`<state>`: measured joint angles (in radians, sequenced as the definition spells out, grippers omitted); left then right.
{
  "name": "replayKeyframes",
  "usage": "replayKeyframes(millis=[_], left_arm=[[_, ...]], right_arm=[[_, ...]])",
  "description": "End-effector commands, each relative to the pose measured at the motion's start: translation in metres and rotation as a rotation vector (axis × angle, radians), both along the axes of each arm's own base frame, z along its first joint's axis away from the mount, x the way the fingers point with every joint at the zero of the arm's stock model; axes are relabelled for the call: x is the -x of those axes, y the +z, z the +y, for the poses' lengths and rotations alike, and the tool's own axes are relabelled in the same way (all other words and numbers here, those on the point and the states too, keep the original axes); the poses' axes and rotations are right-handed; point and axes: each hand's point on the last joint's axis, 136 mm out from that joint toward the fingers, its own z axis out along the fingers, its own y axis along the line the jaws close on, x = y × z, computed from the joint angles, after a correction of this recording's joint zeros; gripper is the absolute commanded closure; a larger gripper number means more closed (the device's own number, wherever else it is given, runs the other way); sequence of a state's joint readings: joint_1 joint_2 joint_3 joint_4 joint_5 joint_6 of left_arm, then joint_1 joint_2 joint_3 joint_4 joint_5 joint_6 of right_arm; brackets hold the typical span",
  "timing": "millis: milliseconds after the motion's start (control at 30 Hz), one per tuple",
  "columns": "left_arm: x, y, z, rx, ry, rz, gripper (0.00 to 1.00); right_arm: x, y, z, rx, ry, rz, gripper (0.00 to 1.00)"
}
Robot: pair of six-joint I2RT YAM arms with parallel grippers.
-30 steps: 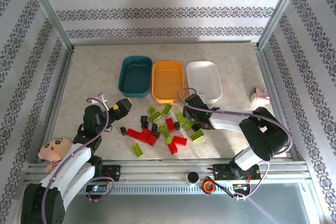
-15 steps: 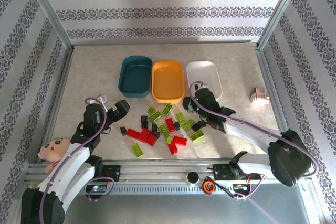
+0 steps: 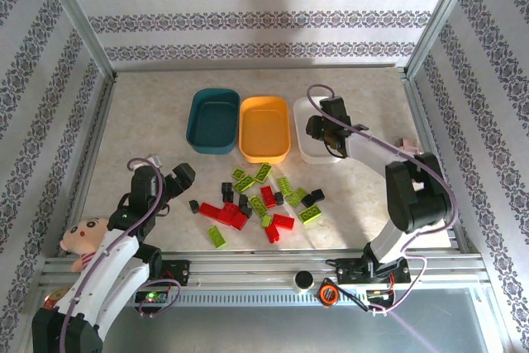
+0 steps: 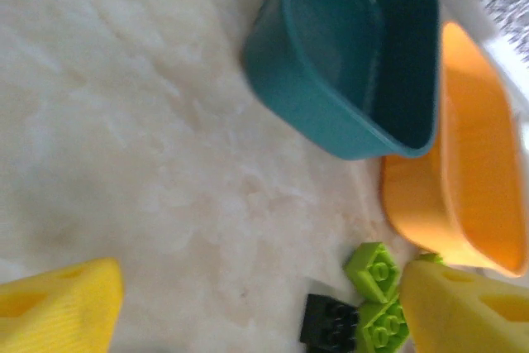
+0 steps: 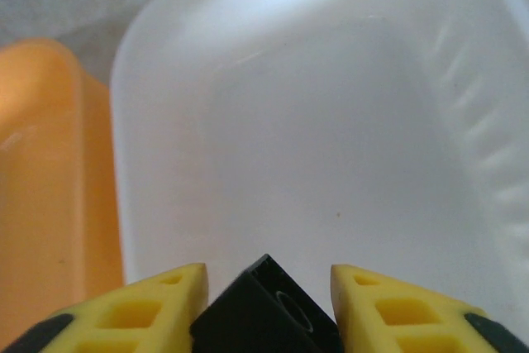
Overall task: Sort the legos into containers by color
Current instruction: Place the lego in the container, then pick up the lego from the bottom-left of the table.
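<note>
Grey-and-white striped floral wallpaper [image 3: 264, 18] is enclosing a beige marbled tabletop [image 3: 149, 121] on three sides, grey metal posts [image 3: 77, 18] are slanting down the upper corners, an aluminium rail [image 3: 248, 264] is spanning the bottom edge, soft light is falling evenly.

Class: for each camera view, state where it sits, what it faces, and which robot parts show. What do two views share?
Top external: above and behind the left arm and right arm, both showing, looking down on the legos and trays.
Left wrist: on the left arm, facing the teal tray; its open fingers show.
Right wrist: on the right arm, looking into the white tray; its fingers hold a black lego.
Shared: both wrist views catch the orange tray.
</note>
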<state>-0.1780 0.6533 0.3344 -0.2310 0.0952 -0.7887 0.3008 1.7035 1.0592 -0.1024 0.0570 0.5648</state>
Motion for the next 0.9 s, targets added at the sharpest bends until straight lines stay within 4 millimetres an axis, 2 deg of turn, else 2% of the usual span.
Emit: replayKeyframes(millis=[0, 67, 167, 300, 467, 667, 733, 867], left_arm=[[0.01, -0.012, 0.002, -0.049, -0.007, 0.09, 0.22], [0.014, -0.019, 0.0, -0.057, -0.026, 0.126, 0.24], [0.022, -0.034, -0.009, -0.094, -0.066, 0.182, 0.25], [0.032, -0.051, -0.019, -0.154, -0.11, 0.257, 0.38], [0.041, -0.065, -0.022, -0.189, -0.128, 0.309, 0.44], [0.038, -0.073, -0.03, -0.175, -0.14, 0.314, 0.56], [0.038, -0.074, -0.031, -0.179, -0.143, 0.316, 0.57], [0.041, -0.08, -0.027, -0.203, -0.14, 0.334, 0.52]], right_arm=[[-0.01, 0.005, 0.005, 0.013, 0.026, 0.021, 0.38], [-0.01, 0.008, 0.008, 0.005, 0.029, 0.006, 0.32], [-0.002, 0.016, 0.012, 0.014, 0.045, -0.022, 0.29], [0.013, 0.018, 0.016, 0.02, 0.065, -0.034, 0.29], [0.029, 0.017, 0.015, 0.006, 0.075, -0.044, 0.29], [0.043, 0.02, 0.018, 0.004, 0.094, -0.055, 0.3], [0.046, 0.022, 0.016, 0.002, 0.095, -0.061, 0.3], [0.05, 0.027, 0.017, -0.006, 0.099, -0.075, 0.3]])
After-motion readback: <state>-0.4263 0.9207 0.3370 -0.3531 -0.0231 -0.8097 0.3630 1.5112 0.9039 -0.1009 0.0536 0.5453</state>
